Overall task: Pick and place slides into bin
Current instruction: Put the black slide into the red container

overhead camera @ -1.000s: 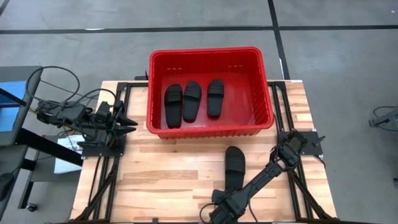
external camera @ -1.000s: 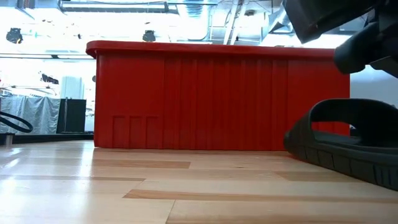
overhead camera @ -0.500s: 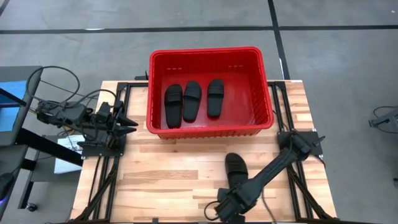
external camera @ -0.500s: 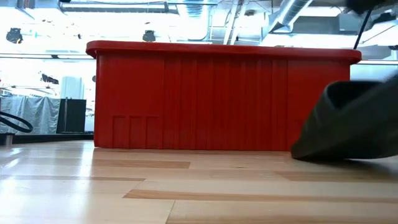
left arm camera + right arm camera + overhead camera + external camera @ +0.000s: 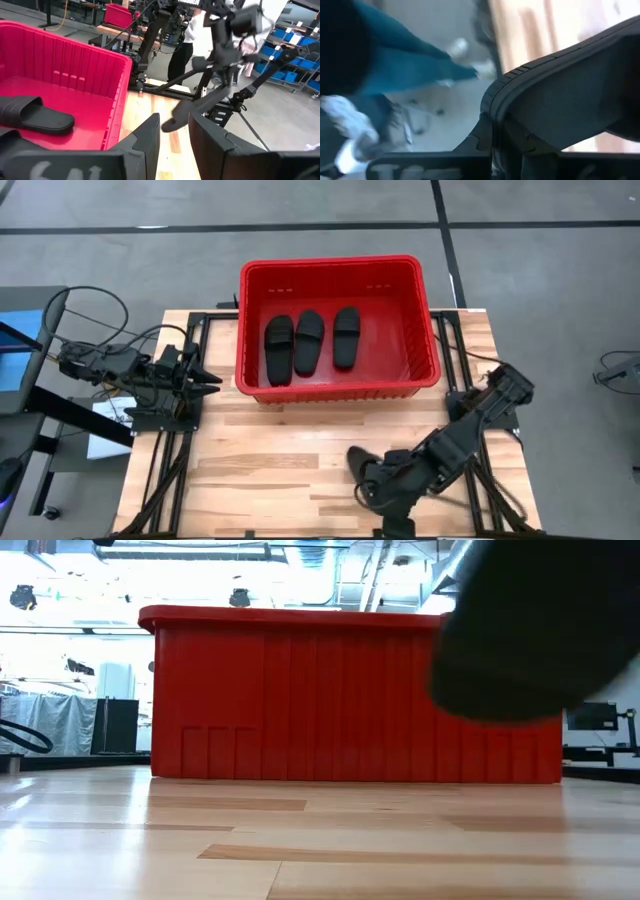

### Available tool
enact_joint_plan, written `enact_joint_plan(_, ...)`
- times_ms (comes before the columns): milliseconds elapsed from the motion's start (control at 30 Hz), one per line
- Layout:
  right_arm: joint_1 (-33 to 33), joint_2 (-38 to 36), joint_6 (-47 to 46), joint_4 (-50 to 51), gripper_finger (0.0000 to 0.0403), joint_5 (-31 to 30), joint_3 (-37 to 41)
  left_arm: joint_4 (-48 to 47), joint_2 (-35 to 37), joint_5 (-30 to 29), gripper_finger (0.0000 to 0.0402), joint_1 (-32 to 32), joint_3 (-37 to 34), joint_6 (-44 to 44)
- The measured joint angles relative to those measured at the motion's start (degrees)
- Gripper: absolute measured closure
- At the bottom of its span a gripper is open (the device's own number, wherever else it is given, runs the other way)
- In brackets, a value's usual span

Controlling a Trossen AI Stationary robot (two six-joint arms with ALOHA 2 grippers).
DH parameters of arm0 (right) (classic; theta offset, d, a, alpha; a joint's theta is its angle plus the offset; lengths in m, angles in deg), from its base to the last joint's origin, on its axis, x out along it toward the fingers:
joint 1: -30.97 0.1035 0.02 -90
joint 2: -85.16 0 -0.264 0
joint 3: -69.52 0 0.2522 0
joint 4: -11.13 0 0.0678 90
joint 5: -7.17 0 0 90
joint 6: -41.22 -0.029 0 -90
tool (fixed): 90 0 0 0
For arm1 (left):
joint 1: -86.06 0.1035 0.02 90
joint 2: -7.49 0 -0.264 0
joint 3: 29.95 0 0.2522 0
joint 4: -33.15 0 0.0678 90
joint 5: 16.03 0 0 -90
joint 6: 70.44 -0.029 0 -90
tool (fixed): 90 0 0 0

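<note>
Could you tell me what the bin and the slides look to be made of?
Bin: probably moulded plastic, glossy red, with ribbed walls and a thick rolled rim. Slides: matte black, likely foam or rubber; the held one shows a finely textured sole with a ridged edge. Exact material cannot be confirmed.

Right arm stretched low across the table's near edge, right gripper (image 5: 372,480) clamped shut on a slide (image 5: 356,459) raised off the wood; left arm parked at the left edge, left gripper (image 5: 210,380) fingers partly apart, holding nothing.
</note>
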Motion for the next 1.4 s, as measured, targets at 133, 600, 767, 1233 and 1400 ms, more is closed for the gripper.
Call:
enact_joint_plan(133,0.0,-3.0,3.1,-8.7,0.0402,-3.7,0.0,-0.4,0.0,0.0,0.0308,0.0,0.0,0.0)
enact_joint_plan(600,0.7,-12.9,24.9,-12.9,0.0402,-33.9,-0.2,-0.3,0.0,0.0,0.0308,0.0,0.0,0.0)
enact_joint_plan(767,-1.3,-15.4,24.9,-1.7,0.0402,-39.0,-0.2,-0.3,0.0,0.0,0.0308,0.0,0.0,0.0)
enact_joint_plan(1233,-20.7,-19.8,30.8,18.7,0.0402,-38.0,-0.2,-0.6,0.0,-0.5,0.0308,0.0,0.0,-0.6)
enact_joint_plan(1400,-30.1,-19.0,41.0,20.1,0.0402,-32.0,-0.2,-2.0,0.0,-0.5,0.0308,0.0,0.0,-1.4)
